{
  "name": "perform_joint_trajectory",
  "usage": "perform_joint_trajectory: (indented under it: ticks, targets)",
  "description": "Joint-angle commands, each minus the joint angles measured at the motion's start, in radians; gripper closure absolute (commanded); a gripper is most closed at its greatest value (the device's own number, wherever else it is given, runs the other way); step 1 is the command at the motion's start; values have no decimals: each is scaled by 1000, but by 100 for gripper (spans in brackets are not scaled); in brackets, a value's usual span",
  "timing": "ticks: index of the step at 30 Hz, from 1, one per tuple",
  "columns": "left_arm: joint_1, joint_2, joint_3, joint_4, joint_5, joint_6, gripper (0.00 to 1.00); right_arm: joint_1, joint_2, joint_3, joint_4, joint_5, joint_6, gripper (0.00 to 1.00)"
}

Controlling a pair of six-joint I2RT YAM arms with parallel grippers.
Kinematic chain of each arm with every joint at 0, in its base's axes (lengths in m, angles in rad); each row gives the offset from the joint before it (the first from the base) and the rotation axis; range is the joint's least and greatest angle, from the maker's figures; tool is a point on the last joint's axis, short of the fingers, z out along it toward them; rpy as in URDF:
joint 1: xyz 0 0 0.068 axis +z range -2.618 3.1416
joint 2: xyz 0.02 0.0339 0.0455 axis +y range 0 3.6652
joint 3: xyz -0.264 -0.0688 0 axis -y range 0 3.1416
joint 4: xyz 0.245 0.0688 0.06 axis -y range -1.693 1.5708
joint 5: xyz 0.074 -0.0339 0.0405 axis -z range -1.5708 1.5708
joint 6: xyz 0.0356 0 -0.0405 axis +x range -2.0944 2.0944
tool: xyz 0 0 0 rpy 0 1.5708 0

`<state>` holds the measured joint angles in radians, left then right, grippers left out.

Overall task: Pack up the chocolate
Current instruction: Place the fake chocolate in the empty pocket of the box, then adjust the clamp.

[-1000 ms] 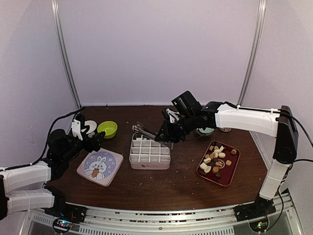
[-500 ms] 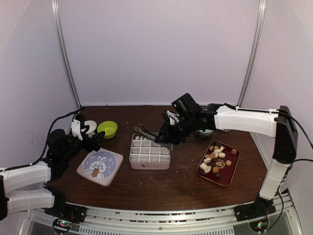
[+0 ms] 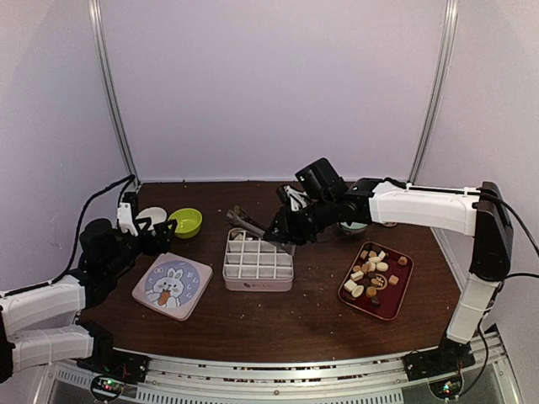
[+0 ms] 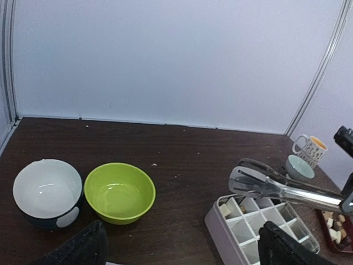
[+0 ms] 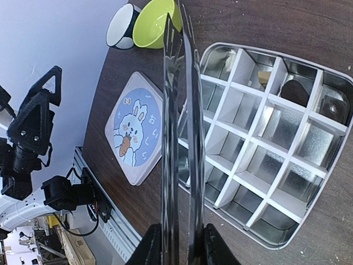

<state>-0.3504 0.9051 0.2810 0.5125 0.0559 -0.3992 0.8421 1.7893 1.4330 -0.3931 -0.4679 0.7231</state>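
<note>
box (image 3: 258,259): stood between lid (image 3: 172,286), left, and tray (image 3: 392,301), right
bowls (image 3: 184,222): sat behind lid
chocolate (image 3: 370,271): lay on tray
tongs (image 3: 248,224): hung over box

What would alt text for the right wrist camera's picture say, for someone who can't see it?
Metal tongs, gripped by the jaws at the bottom edge, run up the middle past a mostly empty divided tin holding a tan chocolate and a dark chocolate. A bunny-printed lid, green bowl and white bowl lie beyond.

Lab test booth: blank white wall panels (image 3: 269,84), metal uprights (image 3: 112,93), dark tabletop (image 3: 312,311).
</note>
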Motion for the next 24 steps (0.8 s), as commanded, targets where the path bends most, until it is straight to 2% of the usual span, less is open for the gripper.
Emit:
perform_joint_trajectory:
  ticks: [1,2,4,10,16,24]
  targets:
    - [-1,-31,63,11,110,-332,2,22,-53,-12,95,21,-40,78]
    - [-6,-27,64,28,139,-408,2,26,-58,-16,106,25,-45,78]
    - [-27,-25,77,29,172,-471,2,30,-64,-22,124,32,-51,78]
    - [-162,-9,166,-95,116,-599,2,56,-96,-35,158,63,-88,78]
    - [-278,79,211,-24,76,-798,2,91,-123,-36,164,97,-125,78]
    - [-365,155,267,-15,-7,-933,3,129,-129,-32,176,119,-151,78]
